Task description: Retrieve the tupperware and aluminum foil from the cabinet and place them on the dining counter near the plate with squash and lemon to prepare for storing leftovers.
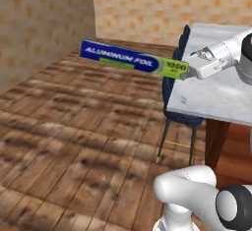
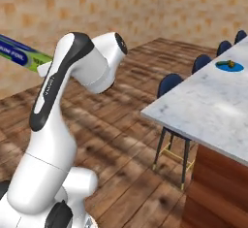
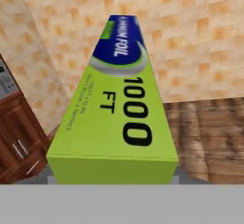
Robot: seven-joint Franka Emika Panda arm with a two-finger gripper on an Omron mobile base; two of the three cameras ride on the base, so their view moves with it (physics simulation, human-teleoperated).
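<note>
While the fingers (image 1: 186, 72) grip its lime-green end, the long blue aluminum foil box (image 1: 133, 59) points to the frame's left, away from the white marble surface (image 1: 224, 95) at right.

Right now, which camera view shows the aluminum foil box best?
The left base view: the aluminum foil shows full length, held at its green end by the gripper. The right base view shows a short piece beside the arm; the hand view shows it foreshortened.
</note>
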